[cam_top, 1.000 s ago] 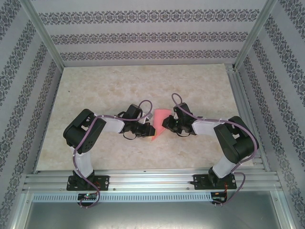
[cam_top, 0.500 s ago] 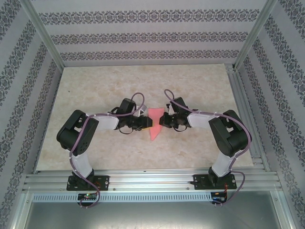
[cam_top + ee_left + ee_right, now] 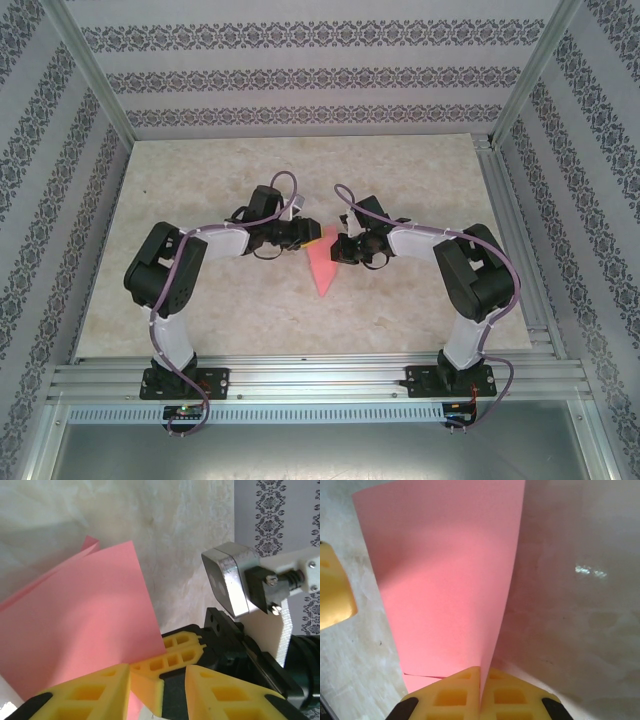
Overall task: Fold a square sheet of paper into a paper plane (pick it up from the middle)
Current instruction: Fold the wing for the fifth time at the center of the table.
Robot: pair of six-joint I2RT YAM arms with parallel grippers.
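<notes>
Top view, sheet of paper (image 3: 322,270): we see a pink, partly folded wedge between the two arms, near the middle of the table (image 3: 200,190). Its point aims at the arm bases.
Top view, grippers: the left gripper (image 3: 311,237) and right gripper (image 3: 339,250) meet at the wide far end of the wedge. We cannot read either set of jaws from up here.
Top view, risk: we judge that if the arms pull in different directions, the thin paper could tear or its creases could skew.
Left wrist, left gripper (image 3: 157,682): its yellow fingers (image 3: 85,697) stand parted and grip nothing that we can see. The paper's lower edge runs behind one of them.
Left wrist, right gripper (image 3: 170,656): its fingertips sit very close in front of the left pair, so a small advance could knock the two together.
Left wrist, hidden: the frame crops the fingers, so we cannot tell whether finger and paper touch. Layered edges show at the far corner, but we cannot count the folds.
Right wrist, right gripper (image 3: 481,686): it is clenched on the sheet, pinching a fold that rises between its two pads.
Right wrist, risk: with one pinch carrying the sheet, we think it could pivot, sag or slip out. A hard clamp may also add a stray crease.
Right wrist, hidden: the paper screens the table behind it. The left gripper's fingertip (image 3: 334,592) is cropped at the left edge.
</notes>
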